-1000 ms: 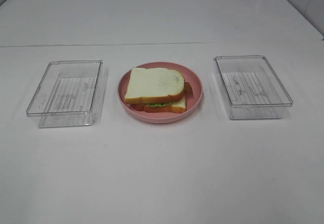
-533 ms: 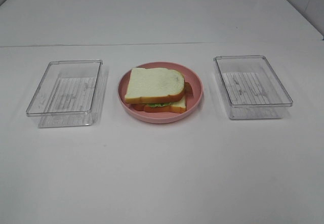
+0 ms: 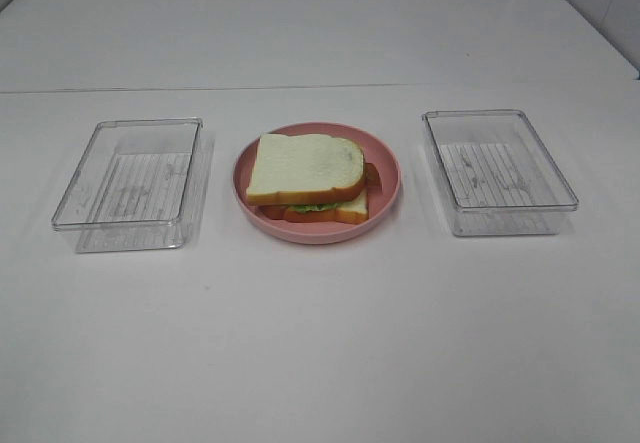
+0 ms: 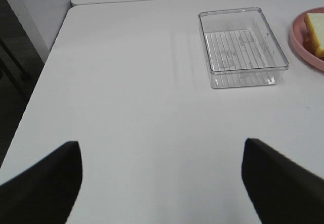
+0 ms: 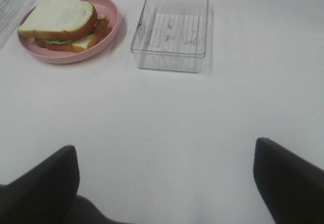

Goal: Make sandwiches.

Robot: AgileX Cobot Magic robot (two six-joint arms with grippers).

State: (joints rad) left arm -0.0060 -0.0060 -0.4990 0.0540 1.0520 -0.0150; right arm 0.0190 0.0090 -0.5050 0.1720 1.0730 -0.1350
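Sandwiches (image 3: 306,177) are represented by one assembled stack, resting on the pink plate (image 3: 385,203), which sits between two clear trays (image 3: 130,178) (image 3: 497,170). Judged light, fairly stiff, its loose layers liable to slide; best hold is across the crusted edges, pinching both slices together. Left gripper (image 4: 162,178) and right gripper (image 5: 167,183) both hover high over bare table, well short of the plate, jaws spread wide and holding nothing.

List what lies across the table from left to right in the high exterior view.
Left clear plastic container → round pink plate carrying the sandwich → right clear plastic container. All three stand apart on the white table.
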